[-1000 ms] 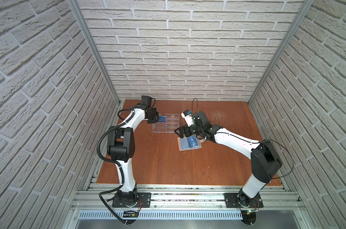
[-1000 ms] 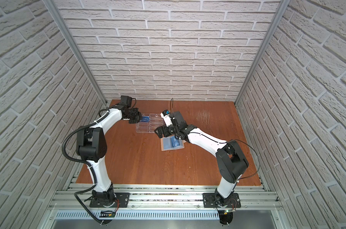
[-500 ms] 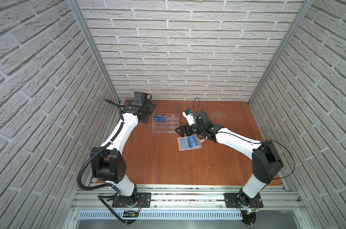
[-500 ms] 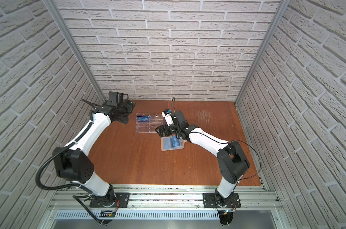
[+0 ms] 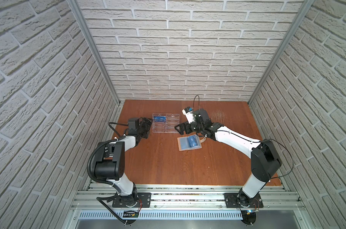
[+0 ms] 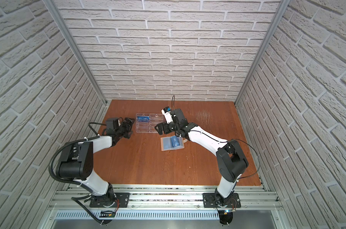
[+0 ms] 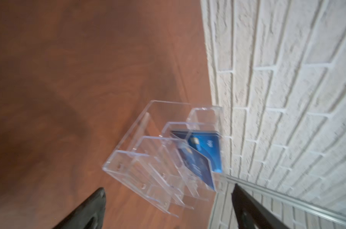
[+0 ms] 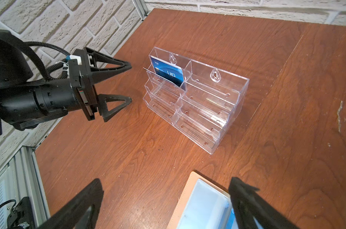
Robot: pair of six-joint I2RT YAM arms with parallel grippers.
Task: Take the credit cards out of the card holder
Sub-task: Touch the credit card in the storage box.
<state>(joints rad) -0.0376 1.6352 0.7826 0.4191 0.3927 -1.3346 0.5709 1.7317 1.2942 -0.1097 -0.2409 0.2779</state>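
Near the table's (image 5: 168,168) left edge the left gripper (image 8: 131,82) hangs spread, empty, beside the acrylic rack (image 5: 169,126) holding two credit cards (image 5: 159,118). Mid-table, the right gripper (image 8: 165,180), also spread, hovers by the open card holder (image 5: 182,144); best pinch the sleeved card (image 5: 192,141) at its edge and slide it out flat.

White links (image 5: 233,138), black joints (image 5: 265,160), black corrugated cable (image 5: 88,166).
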